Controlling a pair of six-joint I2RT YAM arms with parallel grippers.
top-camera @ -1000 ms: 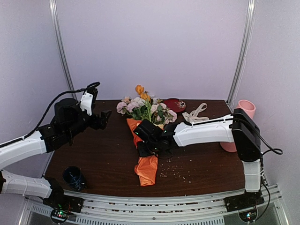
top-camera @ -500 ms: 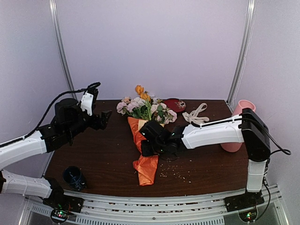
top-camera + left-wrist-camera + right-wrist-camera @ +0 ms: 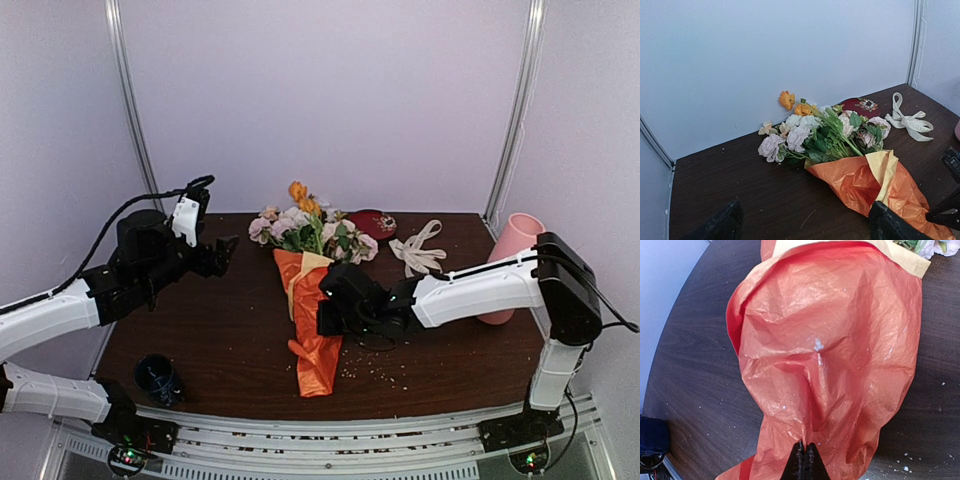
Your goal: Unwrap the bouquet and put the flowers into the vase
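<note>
If the right gripper (image 3: 805,461) tugs hard, the thin paper (image 3: 840,340) could tear or drag the whole bouquet (image 3: 308,262), which lies mid-table with its blooms toward twelve. Its fingers are pressed together on a fold. That arm reaches in low from three o'clock. The left gripper (image 3: 226,251) hovers spread at ten.

Soft even light, faint shadows, sharp focus, right wrist edges bowed
</note>
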